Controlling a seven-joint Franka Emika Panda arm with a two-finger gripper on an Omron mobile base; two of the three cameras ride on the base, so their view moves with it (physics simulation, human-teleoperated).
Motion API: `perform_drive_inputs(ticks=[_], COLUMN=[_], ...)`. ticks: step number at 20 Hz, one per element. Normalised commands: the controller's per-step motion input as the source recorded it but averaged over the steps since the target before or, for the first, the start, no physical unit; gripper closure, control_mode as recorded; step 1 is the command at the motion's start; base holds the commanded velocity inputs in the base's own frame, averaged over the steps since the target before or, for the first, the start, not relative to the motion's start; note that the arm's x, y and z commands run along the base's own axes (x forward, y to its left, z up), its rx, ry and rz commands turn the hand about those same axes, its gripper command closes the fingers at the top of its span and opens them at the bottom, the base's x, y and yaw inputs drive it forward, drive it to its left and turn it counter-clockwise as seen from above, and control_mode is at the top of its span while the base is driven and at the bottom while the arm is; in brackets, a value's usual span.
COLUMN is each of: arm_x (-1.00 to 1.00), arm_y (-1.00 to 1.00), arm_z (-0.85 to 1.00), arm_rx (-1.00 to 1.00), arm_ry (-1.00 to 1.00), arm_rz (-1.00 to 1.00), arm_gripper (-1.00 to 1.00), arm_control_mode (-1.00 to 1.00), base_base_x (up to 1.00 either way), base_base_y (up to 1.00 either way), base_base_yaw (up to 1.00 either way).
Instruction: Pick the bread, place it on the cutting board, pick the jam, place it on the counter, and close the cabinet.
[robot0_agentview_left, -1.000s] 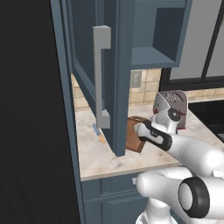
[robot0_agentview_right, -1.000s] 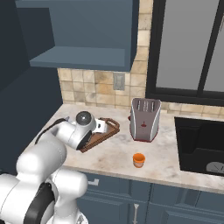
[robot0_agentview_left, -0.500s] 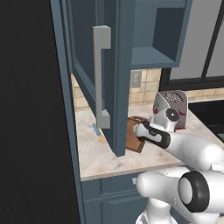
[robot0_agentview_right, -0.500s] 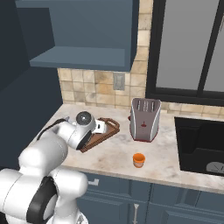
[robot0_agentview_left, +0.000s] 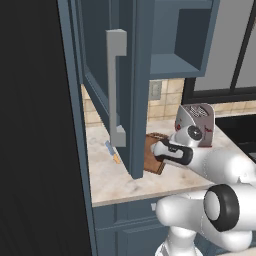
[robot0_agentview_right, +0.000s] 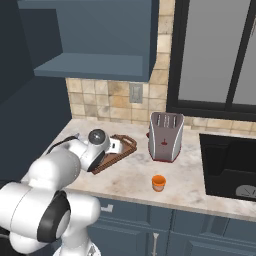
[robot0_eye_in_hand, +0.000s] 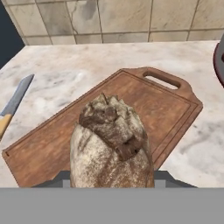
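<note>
One loaf, the bread (robot0_eye_in_hand: 111, 148), sat at 6 o'clock in hand view over the cutting board (robot0_eye_in_hand: 162, 105), the gripper (robot0_agentview_right: 121, 148) tips showing on either side; couldn't tell pinching or spread. Jam (robot0_agentview_right: 159, 183) stood on the counter (robot0_agentview_right: 200, 187), 5 o'clock of the board; cabinet (robot0_agentview_left: 117, 85) door open.

The jam (robot0_agentview_right: 159, 183) stands on the counter (robot0_agentview_right: 200, 185) before the toaster (robot0_agentview_right: 165, 136).
</note>
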Motion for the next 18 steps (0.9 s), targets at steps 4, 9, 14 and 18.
perform_drive_inputs(ticks=[4,9,14,18], arm_x=[0.03,0.03,0.01,0.0], arm_y=[0.03,0.03,0.05,0.06], arm_z=[-0.16,-0.17,-0.17,-0.14], arm_rx=[0.0,0.0,0.0,0.0], arm_ry=[-0.02,0.0,0.0,0.0], arm_rz=[0.0,0.0,0.0,0.0], arm_gripper=[1.0,1.0,1.0,1.0], arm_control_mode=[-1.0,-1.0,-1.0,-1.0], base_base_x=[0.0,0.0,0.0,0.0], base_base_y=[0.0,0.0,0.0,0.0], base_base_yaw=[0.0,0.0,0.0,0.0])
